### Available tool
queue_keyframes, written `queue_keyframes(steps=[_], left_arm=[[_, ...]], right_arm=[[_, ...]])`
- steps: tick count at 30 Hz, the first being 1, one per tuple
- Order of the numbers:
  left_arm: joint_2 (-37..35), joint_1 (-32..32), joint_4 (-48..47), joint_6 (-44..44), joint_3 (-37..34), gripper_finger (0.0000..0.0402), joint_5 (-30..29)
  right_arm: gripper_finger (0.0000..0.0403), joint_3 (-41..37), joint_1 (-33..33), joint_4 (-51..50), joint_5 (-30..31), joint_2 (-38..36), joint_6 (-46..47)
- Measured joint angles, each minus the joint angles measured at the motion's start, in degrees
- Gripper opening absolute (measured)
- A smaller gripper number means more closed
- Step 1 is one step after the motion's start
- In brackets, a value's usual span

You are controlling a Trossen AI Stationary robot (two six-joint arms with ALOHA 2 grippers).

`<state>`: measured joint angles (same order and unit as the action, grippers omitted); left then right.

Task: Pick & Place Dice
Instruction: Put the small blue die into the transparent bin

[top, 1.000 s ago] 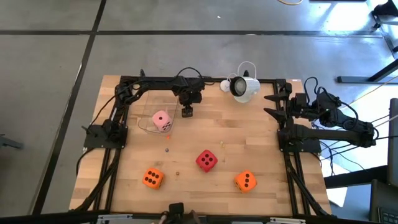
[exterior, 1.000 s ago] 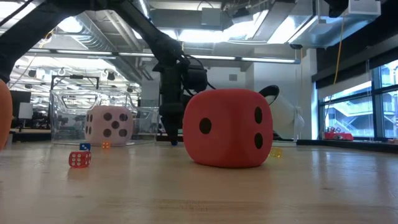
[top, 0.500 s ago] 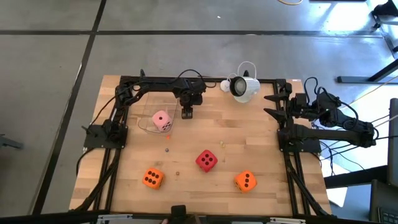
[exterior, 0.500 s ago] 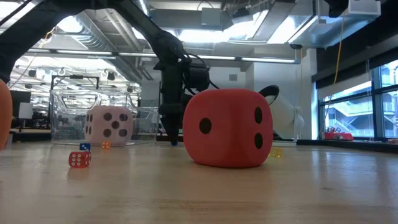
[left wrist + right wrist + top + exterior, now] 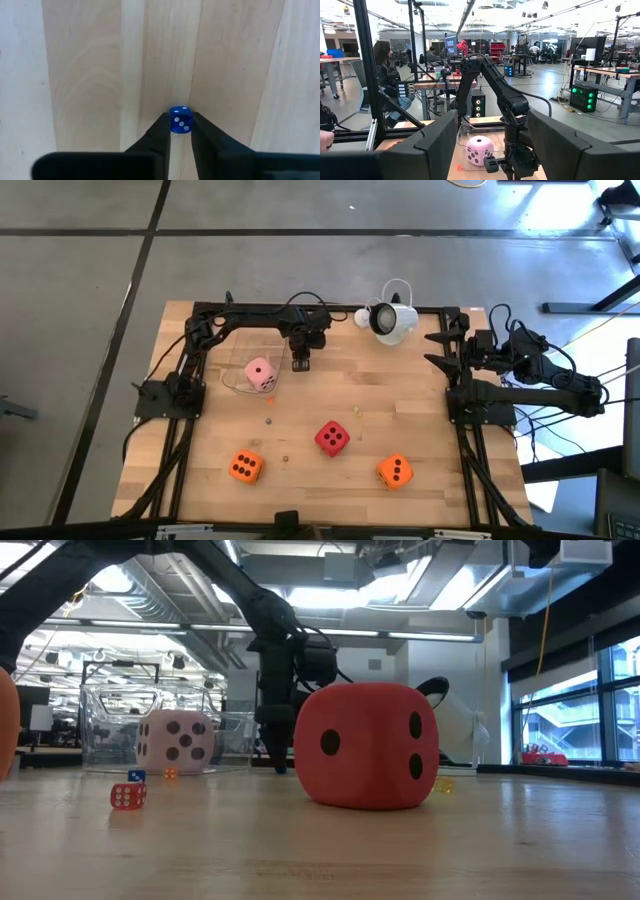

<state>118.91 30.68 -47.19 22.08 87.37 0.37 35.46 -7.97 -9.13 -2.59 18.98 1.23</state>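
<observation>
Left tool pinching a small blue die above the counter, seemingly beside the clear box. Carry over box, then release. Right tool parked, spread wide.

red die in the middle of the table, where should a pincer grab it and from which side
Take the red die across two opposite upright faces, coming straight down from above. It sits flat and alone on the table, its sides clear all round. The left pincer is already shut on a small blue die; the right pincer waits, open.
</observation>
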Motion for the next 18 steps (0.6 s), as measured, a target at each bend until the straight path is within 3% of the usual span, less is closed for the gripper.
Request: queue_keyframes(steps=[4, 18], left_arm=[[0.0, 0.1, 0.0, -1.4, 0.0, 0.002, 1.5], [-4.9, -2.0, 1.8, -7.0, -0.1, 0.0021, 4.7]], right_arm=[[0.0242, 0.0, 0.0, 0.0, 0.0, 0.0, 0.0], [0.0242, 0.0, 0.0, -0.4, 0.0, 0.0, 0.0]])
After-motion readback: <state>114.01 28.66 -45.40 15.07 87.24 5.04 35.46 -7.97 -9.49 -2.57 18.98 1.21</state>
